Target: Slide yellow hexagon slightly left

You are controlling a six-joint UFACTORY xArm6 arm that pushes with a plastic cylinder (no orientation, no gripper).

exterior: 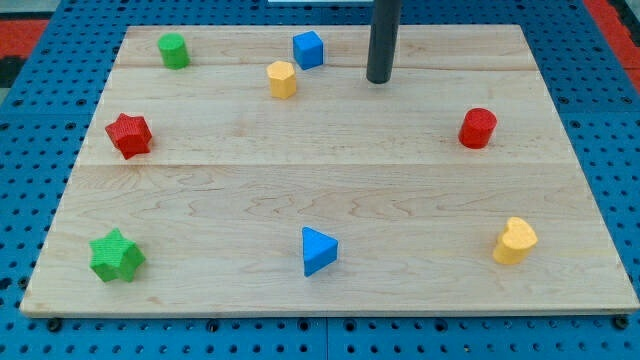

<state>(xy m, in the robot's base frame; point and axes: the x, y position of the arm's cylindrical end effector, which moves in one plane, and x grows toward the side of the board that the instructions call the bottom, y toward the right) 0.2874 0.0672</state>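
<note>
Tip (378, 80) rt of yellow hexagon (282, 79)

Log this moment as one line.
task: slide yellow hexagon left | my tip: right of it, apart | blue cube: near hexagon | contact: none

We have a single view, set high at the wooden board's (330, 190) six o'clock edge, tilted down toward twelve o'clock, near enough that the board nearly fills it
</note>
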